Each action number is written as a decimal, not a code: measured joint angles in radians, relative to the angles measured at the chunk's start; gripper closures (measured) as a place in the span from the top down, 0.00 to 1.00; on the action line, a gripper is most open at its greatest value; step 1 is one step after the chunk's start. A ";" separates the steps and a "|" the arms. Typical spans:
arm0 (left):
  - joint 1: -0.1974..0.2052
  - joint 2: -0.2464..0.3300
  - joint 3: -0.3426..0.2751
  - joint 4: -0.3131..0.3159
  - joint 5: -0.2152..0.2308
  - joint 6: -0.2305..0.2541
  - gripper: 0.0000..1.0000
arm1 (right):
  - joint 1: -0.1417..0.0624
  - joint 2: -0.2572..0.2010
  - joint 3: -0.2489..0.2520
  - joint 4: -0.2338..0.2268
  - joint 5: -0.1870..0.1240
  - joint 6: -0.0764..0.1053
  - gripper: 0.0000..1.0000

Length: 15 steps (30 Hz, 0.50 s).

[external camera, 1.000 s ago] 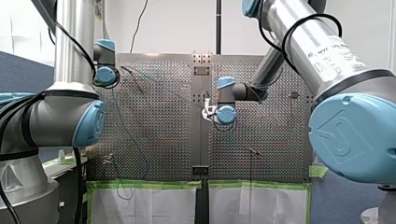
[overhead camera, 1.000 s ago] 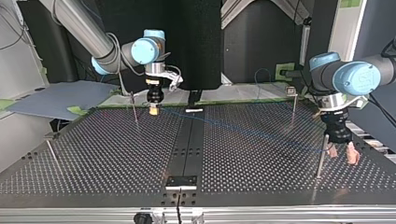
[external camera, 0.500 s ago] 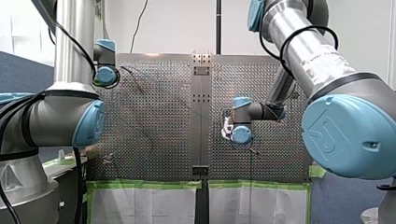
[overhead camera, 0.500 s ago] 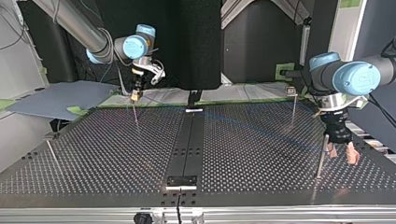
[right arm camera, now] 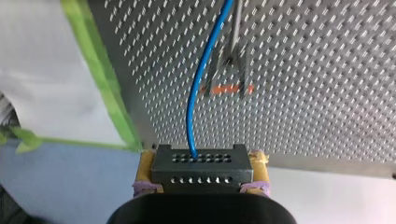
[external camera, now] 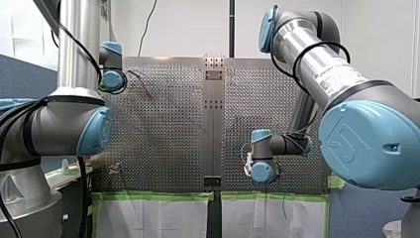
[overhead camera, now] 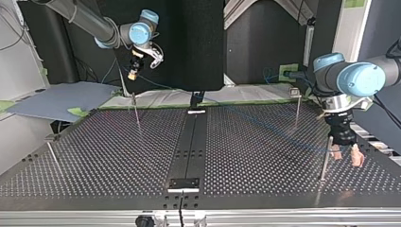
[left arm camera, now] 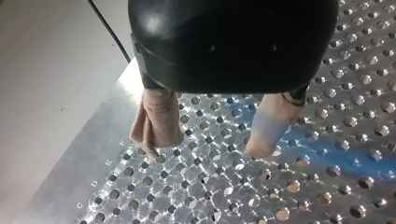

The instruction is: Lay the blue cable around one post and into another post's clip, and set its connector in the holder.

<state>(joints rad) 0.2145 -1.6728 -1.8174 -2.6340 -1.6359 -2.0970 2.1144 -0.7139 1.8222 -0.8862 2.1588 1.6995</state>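
Note:
In the right wrist view my right gripper [right arm camera: 195, 173] is shut on a black connector block [right arm camera: 195, 166], held between its yellow pads. The blue cable [right arm camera: 201, 79] rises from the block toward a thin clip post [right arm camera: 230, 56] ahead. In the top view my right gripper [overhead camera: 134, 71] hangs high over the table's far edge, above a post [overhead camera: 136, 111]. From there the cable [overhead camera: 265, 125] stretches across the plate to a post [overhead camera: 326, 158] beside my left gripper [overhead camera: 345, 154]. The left gripper [left arm camera: 210, 135] stands open just above the plate, with the cable loose between its beige pads.
More thin posts stand at the top view's left [overhead camera: 52, 153] and far right [overhead camera: 297, 106]. Small fixtures sit on the centre strip near [overhead camera: 184, 183] and far [overhead camera: 196, 112]. Green tape [right arm camera: 107, 88] and white sheeting line the table's edge below my right gripper.
My right arm has carried the connector from over the plate's middle to the top view's far left, rising above the table edge. The cable follows it. My left arm has not moved.

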 joint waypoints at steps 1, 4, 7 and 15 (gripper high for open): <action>0.001 0.000 0.000 0.000 0.000 0.000 1.00 | -0.003 0.001 0.008 -0.009 0.003 -0.007 0.00; 0.002 0.000 0.000 0.000 0.001 -0.001 1.00 | -0.014 0.003 0.038 -0.038 0.005 -0.032 0.00; 0.002 0.000 0.000 0.000 0.001 0.000 1.00 | -0.025 0.004 0.068 -0.068 0.000 -0.061 0.00; 0.005 0.000 0.000 0.000 0.000 0.007 1.00 | -0.081 0.004 0.145 -0.145 -0.063 -0.124 0.00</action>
<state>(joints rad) 0.2194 -1.6729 -1.8173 -2.6341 -1.6359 -2.0904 2.0334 -0.7097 1.9669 -1.0313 2.0959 1.5751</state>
